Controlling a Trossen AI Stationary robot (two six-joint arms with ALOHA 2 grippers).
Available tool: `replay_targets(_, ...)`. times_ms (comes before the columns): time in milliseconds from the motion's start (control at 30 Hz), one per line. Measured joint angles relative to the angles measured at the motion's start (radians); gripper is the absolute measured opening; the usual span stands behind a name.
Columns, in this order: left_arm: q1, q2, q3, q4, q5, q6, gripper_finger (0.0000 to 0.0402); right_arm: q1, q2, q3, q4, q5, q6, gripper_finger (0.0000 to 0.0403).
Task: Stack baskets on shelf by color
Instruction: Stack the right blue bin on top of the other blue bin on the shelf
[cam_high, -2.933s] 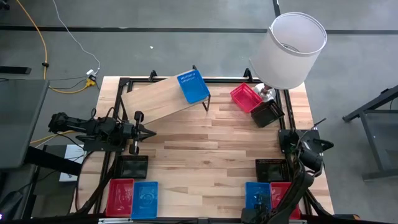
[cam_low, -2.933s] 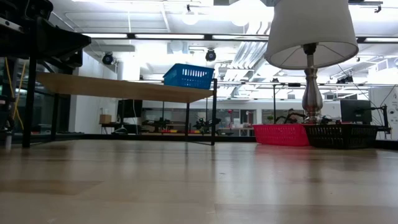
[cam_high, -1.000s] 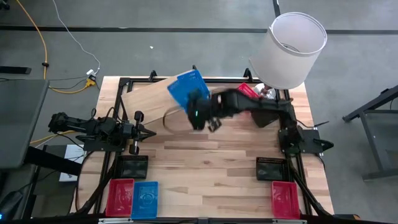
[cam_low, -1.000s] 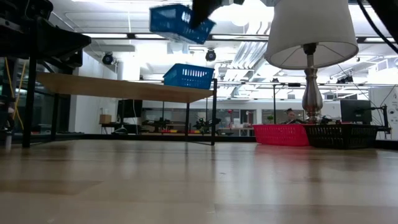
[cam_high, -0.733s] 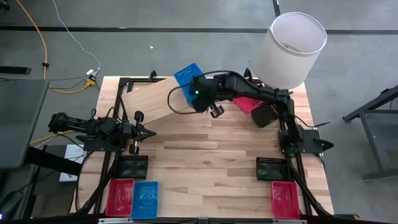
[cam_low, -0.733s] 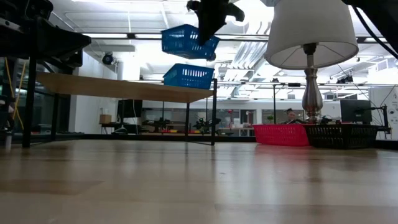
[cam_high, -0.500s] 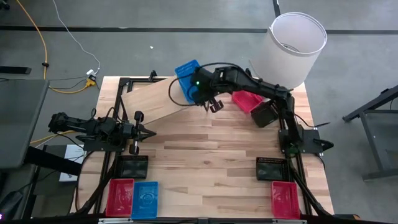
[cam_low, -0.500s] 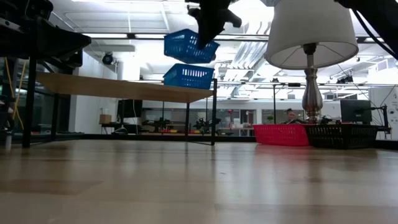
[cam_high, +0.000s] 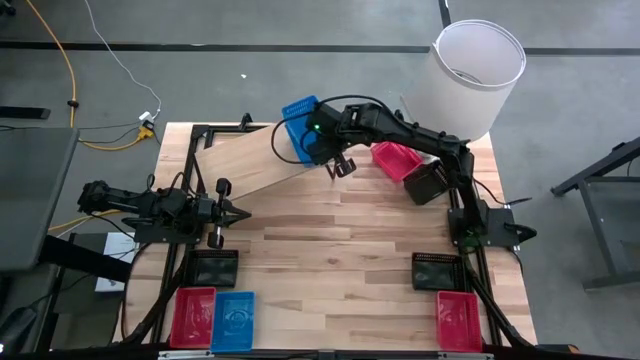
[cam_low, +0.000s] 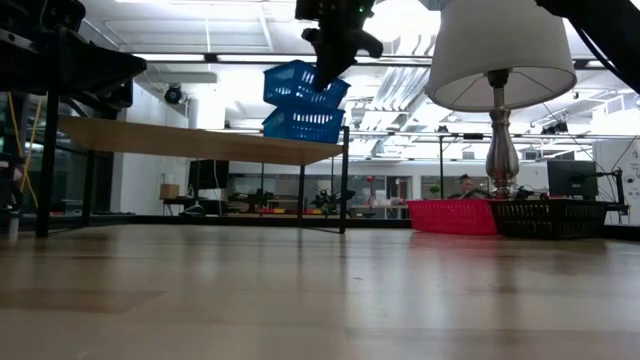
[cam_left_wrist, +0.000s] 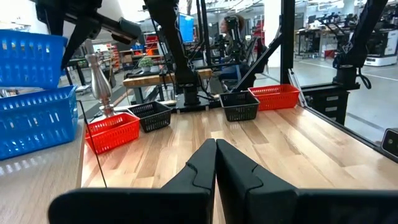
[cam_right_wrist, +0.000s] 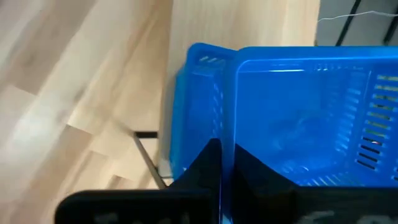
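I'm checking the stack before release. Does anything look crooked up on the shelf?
Yes. The upper blue basket, held by the right gripper, sits tilted over the lower blue basket at the shelf end, offset rather than nested squarely.

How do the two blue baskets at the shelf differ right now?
The upper blue basket is clamped in the right gripper and tilted; the lower blue basket sits level on the shelf, ungripped. The upper one is not yet nested in it. Both share colour and ribbed shape.
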Motion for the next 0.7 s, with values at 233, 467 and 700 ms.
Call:
replay_targets(233,0.000,0.000,0.000,0.000,0.000,0.000,0.0003,0.000,0.000,0.000,0.000,-0.002,0.053,0.0000)
replay_targets(467,0.000,0.000,0.000,0.000,0.000,-0.001,0.0003,0.000,0.000,0.000,-0.001,-0.014,0.104,0.0000)
replay_targets(700,0.000,0.000,0.000,0.000,0.000,-0.001,0.0003,0.000,0.000,0.000,-0.017,-0.049,0.107,0.0000)
